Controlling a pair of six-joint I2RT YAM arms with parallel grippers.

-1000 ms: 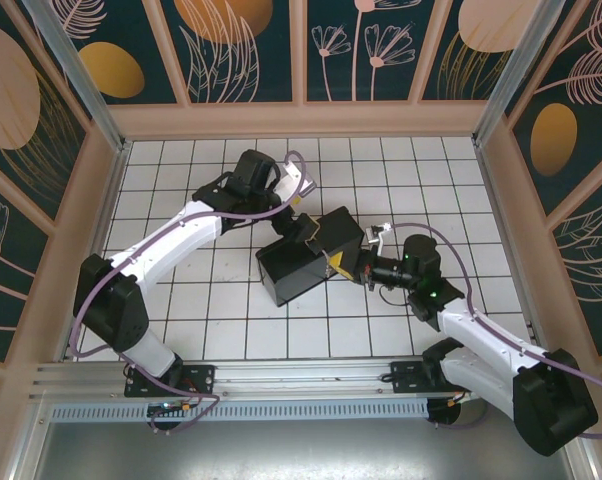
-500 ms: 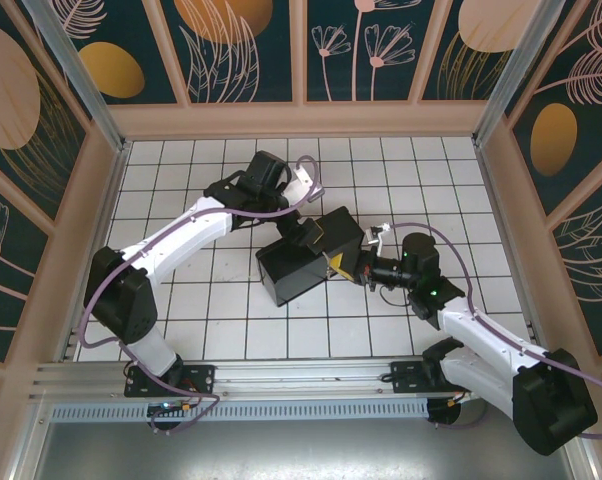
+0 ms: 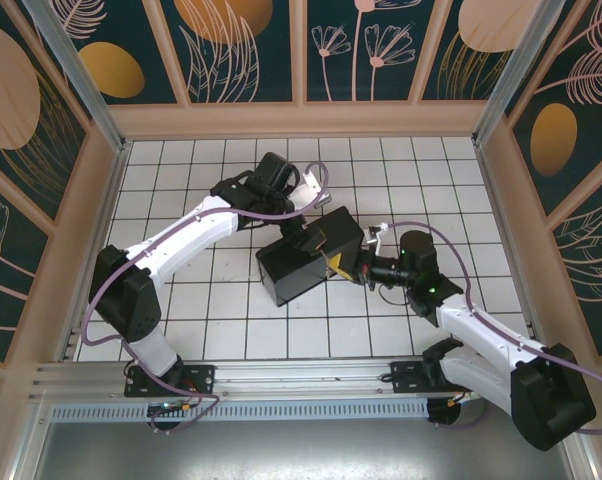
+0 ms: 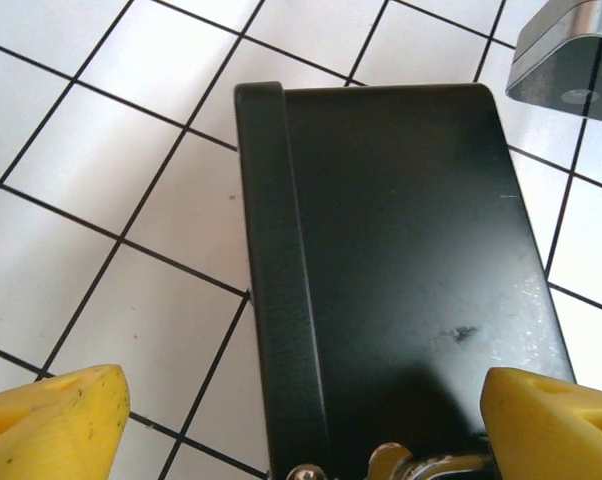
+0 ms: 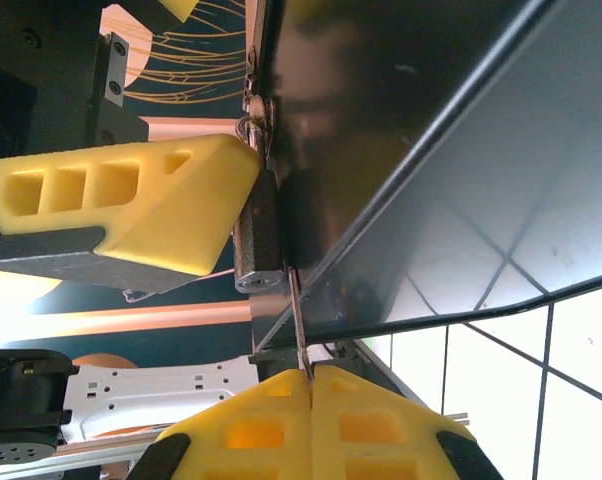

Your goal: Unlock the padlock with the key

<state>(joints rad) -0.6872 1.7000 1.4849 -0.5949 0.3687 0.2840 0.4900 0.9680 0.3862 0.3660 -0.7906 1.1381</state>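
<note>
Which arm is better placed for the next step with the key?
Right. The right gripper is shut on the key, whose tip meets the padlock; the left gripper is open astride the black box.

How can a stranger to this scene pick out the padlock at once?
Find the black box at the middle of the tiled floor. The padlock sits at its edge, beside a yellow finger of the left tool. It is the small dark brownish block with a silvery end, where the thin key held in the right tool points.
</note>
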